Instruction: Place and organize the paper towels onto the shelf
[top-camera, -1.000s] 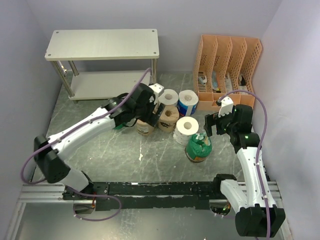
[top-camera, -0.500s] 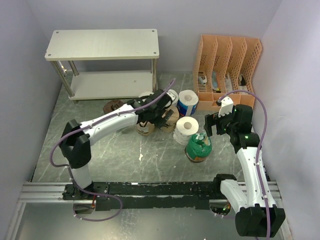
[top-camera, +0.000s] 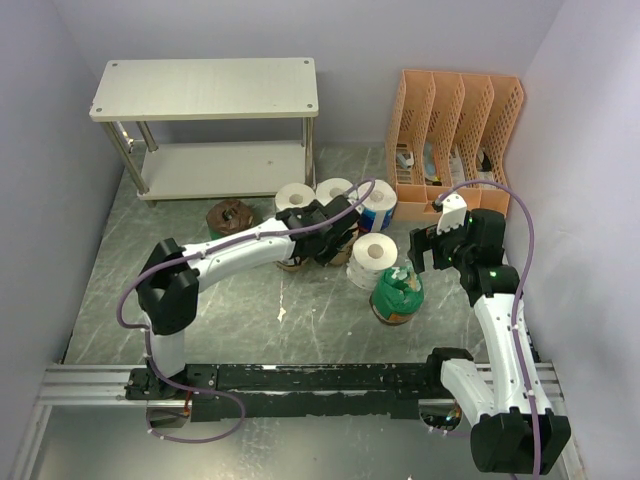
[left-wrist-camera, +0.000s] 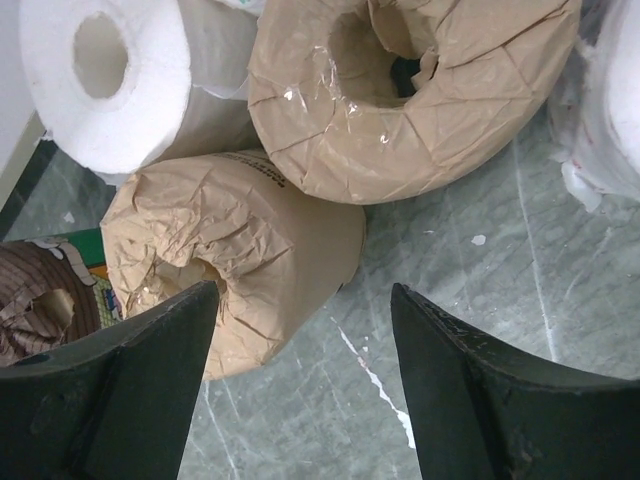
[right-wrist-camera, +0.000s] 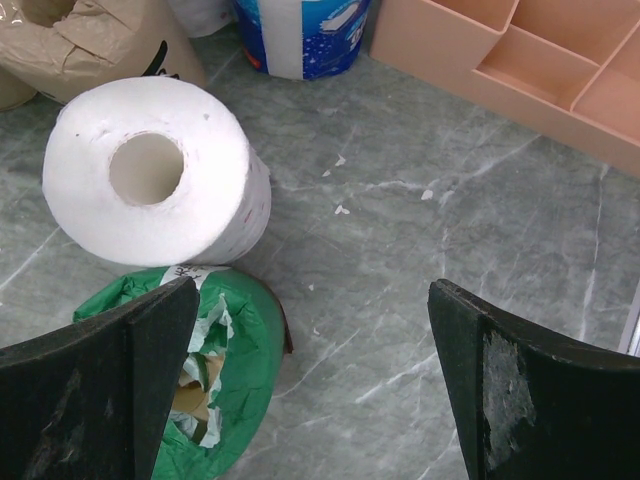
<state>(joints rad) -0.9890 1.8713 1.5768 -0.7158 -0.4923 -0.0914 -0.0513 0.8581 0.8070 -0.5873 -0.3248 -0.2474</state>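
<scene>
Shows even, soft overhead light at med brightness, w/ only faint shadows under the shelf (top-camera: 205, 88), small glare on the tan roll (left-wrist-camera: 480, 120) tape in left wrist view, sharp focus overall, black fingers (right-wrist-camera: 90, 390) underexposed.

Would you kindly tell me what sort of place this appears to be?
Probably a robot lab test cell: left arm and right arm bolted to a rail, plain walls boxing in a marbled tabletop, and staged props, a small shelf and paper towel rolls.
</scene>
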